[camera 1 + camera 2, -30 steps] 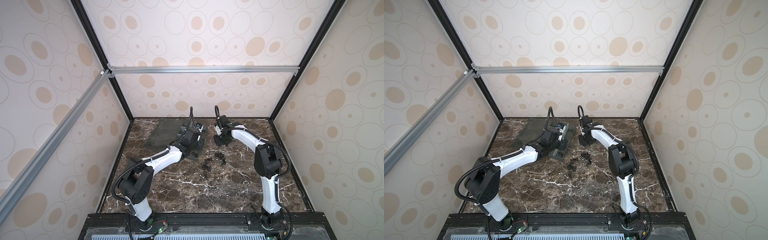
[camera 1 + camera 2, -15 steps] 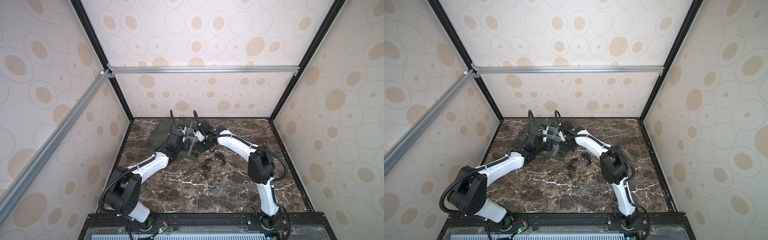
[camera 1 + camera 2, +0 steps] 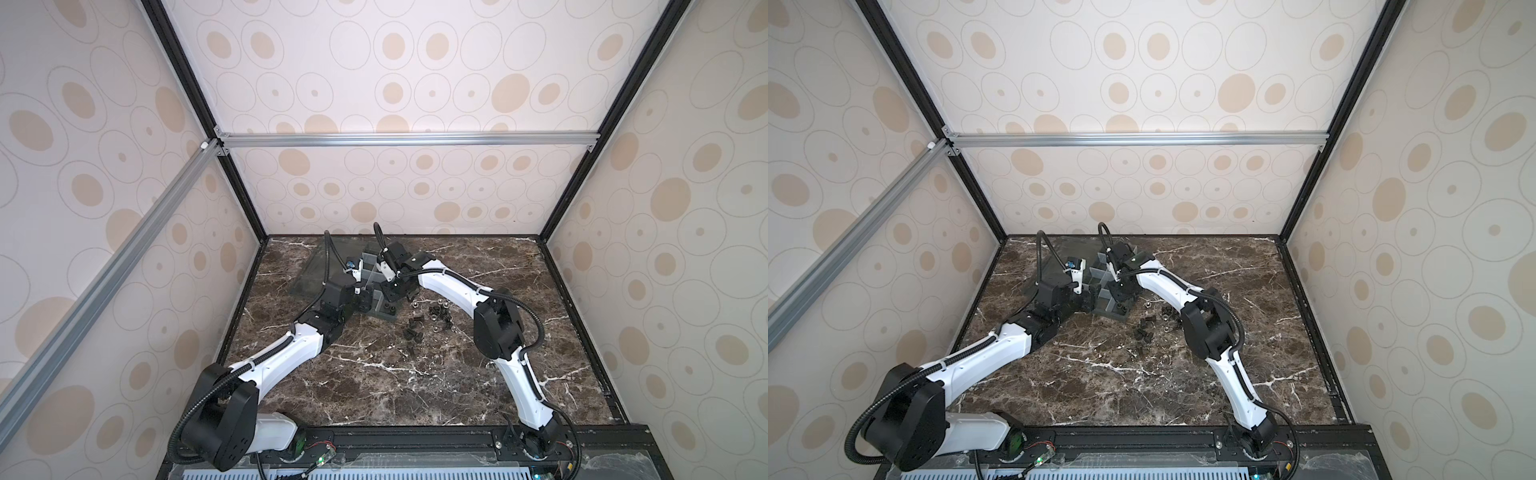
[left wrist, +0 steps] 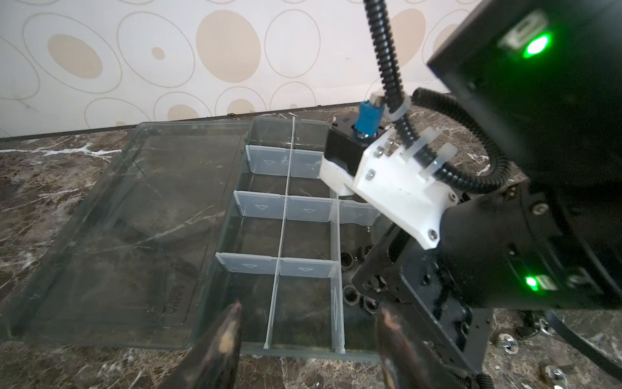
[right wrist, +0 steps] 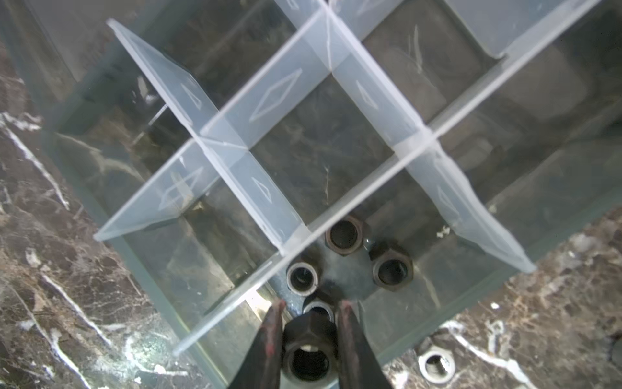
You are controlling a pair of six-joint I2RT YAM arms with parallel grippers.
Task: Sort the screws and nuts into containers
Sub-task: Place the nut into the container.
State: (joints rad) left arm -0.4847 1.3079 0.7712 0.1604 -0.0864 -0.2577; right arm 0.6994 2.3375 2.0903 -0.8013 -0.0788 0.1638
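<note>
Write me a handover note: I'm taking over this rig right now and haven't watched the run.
Left gripper: open, empty, fingers at the organizer box edge.
Right gripper: shut on a black nut, above the corner cell.
Done: four nuts lie in that cell. The other cells in view look empty.
Left: drop this nut, then sort the loose screws and silver nuts lying on the table beside the box. No screws seem to be sorted yet.
</note>
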